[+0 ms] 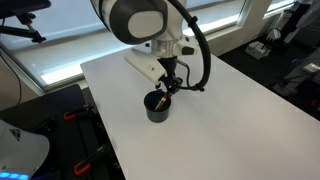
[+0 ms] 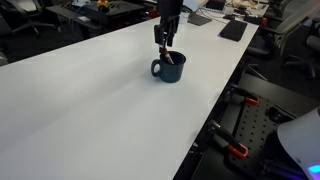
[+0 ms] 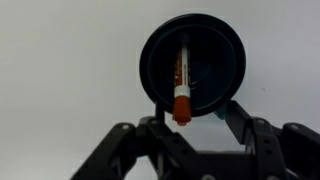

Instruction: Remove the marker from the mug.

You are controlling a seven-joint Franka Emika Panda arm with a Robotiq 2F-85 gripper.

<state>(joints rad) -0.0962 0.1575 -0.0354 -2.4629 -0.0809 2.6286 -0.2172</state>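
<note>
The dark mug (image 3: 213, 55) stands upright on the white table, seen from above in the wrist view. The marker (image 3: 182, 85) leans inside it, and its red-orange end sticks out over the rim toward my gripper. My gripper (image 3: 191, 114) hovers right above the mug. It is open, with one finger on each side of the marker's red end and not touching it. In both exterior views the gripper (image 1: 167, 82) (image 2: 167, 42) hangs straight down over the mug (image 1: 158, 107) (image 2: 170, 69). The marker (image 2: 173, 57) pokes up from the rim.
The white table (image 1: 230, 110) (image 2: 90, 100) is wide, and the mug stands near its middle. Black equipment and cables lie beyond the table edges (image 2: 245, 130). A dark flat object (image 2: 233, 30) lies at the far end of the table.
</note>
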